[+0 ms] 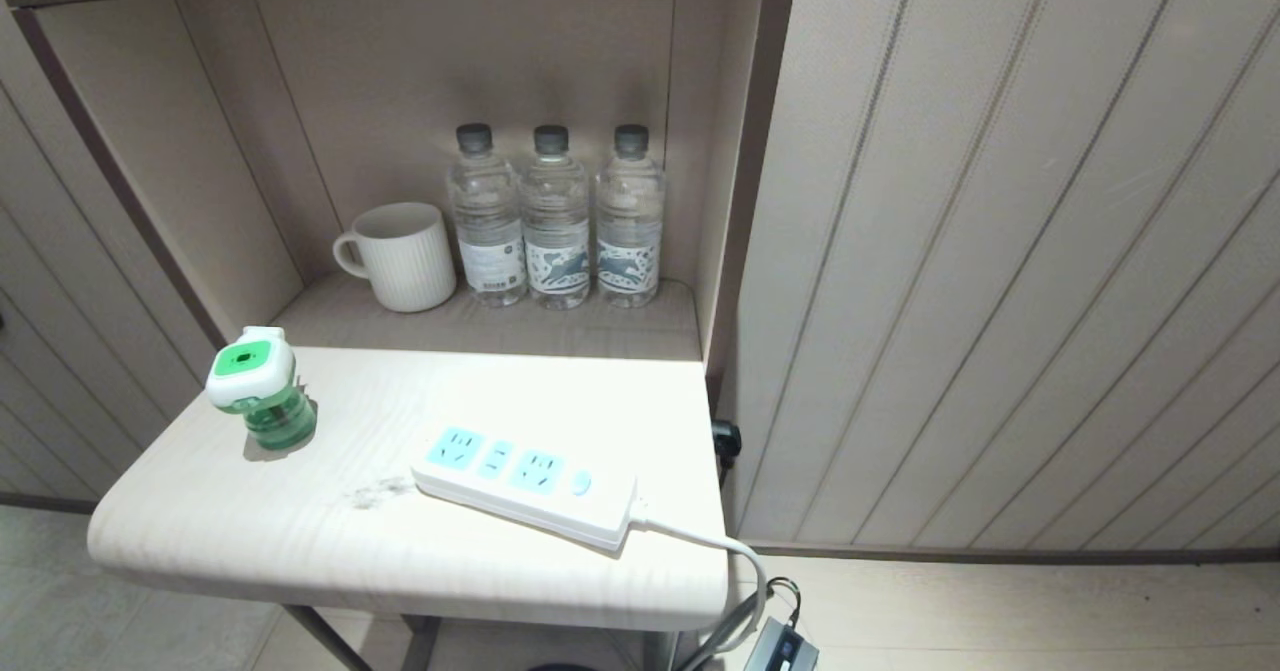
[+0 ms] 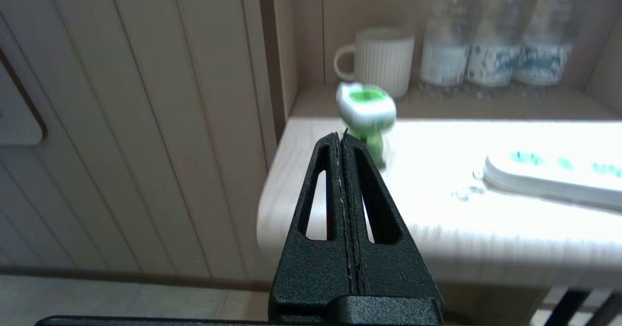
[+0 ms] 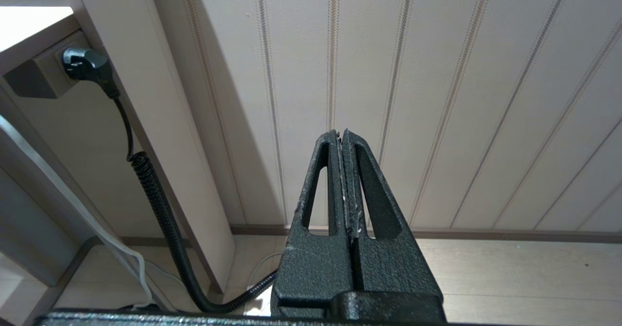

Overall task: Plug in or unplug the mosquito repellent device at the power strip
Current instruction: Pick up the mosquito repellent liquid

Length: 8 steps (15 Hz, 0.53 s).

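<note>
Standing upright near the left edge of the pale table (image 1: 300,541), the mosquito repellent device (image 1: 258,387) is well apart from the power strip (image 1: 525,486), whose sockets are all vacant, so we judge plugging in is the job. Our left gripper (image 2: 341,139) is clenched on nothing, short of the table and aimed toward the device; our right gripper (image 3: 341,136) is likewise pressed closed, parked facing the wall panelling. We expect the device to be light, rigid and top-heavy, easily toppled; its smooth green bottle looks slippery, so we would grip the white head's sides.
</note>
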### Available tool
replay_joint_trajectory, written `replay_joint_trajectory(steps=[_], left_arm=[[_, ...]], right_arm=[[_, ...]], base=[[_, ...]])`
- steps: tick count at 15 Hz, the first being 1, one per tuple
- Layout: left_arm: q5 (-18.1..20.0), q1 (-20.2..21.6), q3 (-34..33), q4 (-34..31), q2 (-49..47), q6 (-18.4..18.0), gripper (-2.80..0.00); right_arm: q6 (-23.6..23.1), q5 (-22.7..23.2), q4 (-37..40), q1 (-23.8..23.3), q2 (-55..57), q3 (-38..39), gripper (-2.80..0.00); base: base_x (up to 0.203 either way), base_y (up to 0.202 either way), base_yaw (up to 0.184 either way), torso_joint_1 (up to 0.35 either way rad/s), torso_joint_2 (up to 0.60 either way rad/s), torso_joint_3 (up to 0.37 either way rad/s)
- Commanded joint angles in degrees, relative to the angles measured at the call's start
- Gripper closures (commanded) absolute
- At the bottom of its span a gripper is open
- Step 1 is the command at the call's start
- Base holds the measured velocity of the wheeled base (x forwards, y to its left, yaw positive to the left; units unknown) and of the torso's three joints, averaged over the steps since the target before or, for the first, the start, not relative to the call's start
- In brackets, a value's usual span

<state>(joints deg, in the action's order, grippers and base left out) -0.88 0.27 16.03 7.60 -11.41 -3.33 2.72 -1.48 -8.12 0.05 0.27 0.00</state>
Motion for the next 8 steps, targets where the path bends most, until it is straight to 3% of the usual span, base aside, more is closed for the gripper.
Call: replay_joint_trajectory(steps=[1,4,8], left_arm=[[-0.1,0.4,6.6,-0.3,-10.5,0.0,0.0],[-0.2,3.1,12.3,-1.0,-21.2,1.4,0.0],[-0.3,3.5,12.9,-3.5,-27.8,8.0,0.0]], right_arm=[[0.0,0.0,-0.1,0.0,0.0,0.0,0.0],[0.0,0.0,-0.1,0.0,0.0,0.0,0.0],[0.0,0.0,-0.1,0.0,0.0,0.0,0.0]], base=[[0.0,0.0,0.0,0.0,0.0,0.0],[0.0,0.0,0.0,0.0,0.0,0.0],[0.0,0.0,0.0,0.0,0.0,0.0]])
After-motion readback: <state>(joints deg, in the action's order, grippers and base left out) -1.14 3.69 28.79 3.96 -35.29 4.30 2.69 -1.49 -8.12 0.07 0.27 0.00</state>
